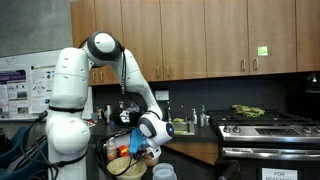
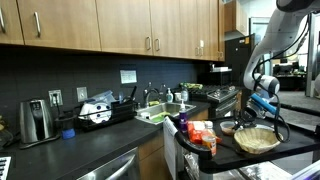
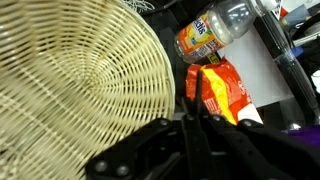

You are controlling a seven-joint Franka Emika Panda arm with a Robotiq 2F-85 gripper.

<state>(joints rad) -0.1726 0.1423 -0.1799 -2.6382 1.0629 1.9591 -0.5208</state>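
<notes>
My gripper (image 3: pixel 190 122) is pressed shut on something thin, most likely. It hangs just over the rim of the basket (image 3: pixel 80 90), right beside the orange bag (image 3: pixel 222 95). The bottle (image 3: pixel 215 30) is just past the bag. If I go down like this, I think the shut fingers could squash the bag. They could also catch the rim and tip the basket. A bump might knock the bottle away.
</notes>
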